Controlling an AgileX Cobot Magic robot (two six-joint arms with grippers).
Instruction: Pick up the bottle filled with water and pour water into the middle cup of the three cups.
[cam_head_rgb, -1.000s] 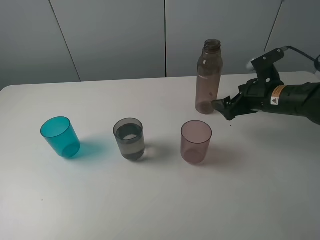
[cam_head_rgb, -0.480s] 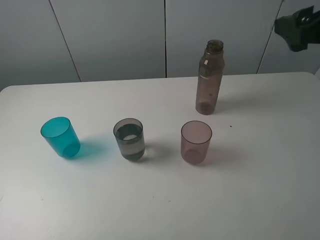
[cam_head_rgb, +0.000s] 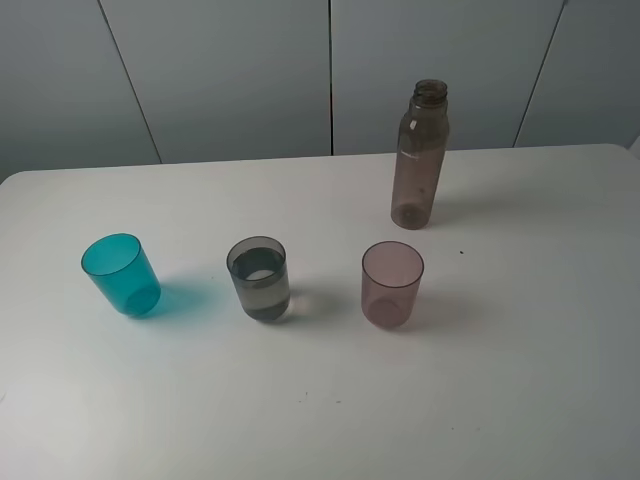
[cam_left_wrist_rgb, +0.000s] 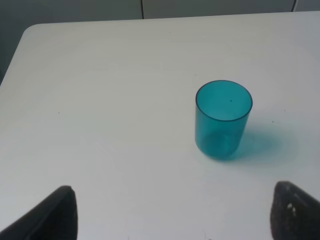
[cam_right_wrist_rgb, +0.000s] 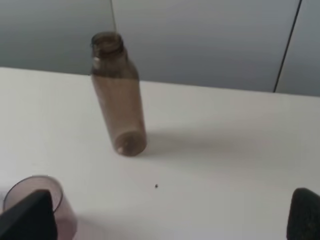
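bottle (cam_head_rgb: 418, 158): tall, slim, smoky brown-grey translucent plastic, narrowed shoulder, open threaded neck; upright in the upper right of the high view, apart from the cups
middle cup (cam_head_rgb: 259, 279): smoky grey translucent tumbler, upright, clear liquid showing in its lower part; left of centre in the frame
teal cup (cam_head_rgb: 121, 274): translucent teal tumbler, upright, at the left end of the row
pinkish-mauve cup (cam_head_rgb: 391, 284): translucent tumbler, upright, at the right end, nearest the bottle

Teal cup (cam_head_rgb: 121, 274), smoky-brown bottle (cam_head_rgb: 417, 158)
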